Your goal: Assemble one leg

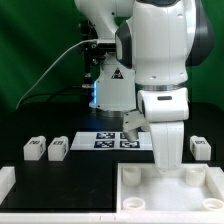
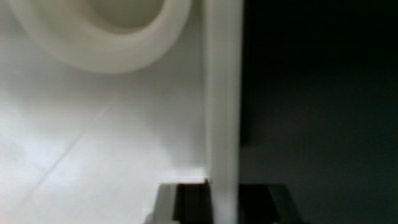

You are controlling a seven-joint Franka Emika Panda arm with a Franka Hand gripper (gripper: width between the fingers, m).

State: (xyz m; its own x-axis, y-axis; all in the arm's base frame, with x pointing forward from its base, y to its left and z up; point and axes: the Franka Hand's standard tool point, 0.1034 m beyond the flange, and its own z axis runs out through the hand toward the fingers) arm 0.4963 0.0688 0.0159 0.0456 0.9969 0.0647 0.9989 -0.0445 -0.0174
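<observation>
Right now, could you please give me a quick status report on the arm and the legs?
Gripper down, jaws astride tray wall, clamp unconfirmed. No leg held: two legs at exterior view's left, one right. Tray wall between the jaws is the obstruction.

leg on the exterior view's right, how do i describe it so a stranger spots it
Find the big white tray-like panel at the front of the black table. Just behind its corner at the exterior view's right sits the leg, a small white tagged block. It stands alone, while two similar legs sit paired at the exterior view's left.
</observation>
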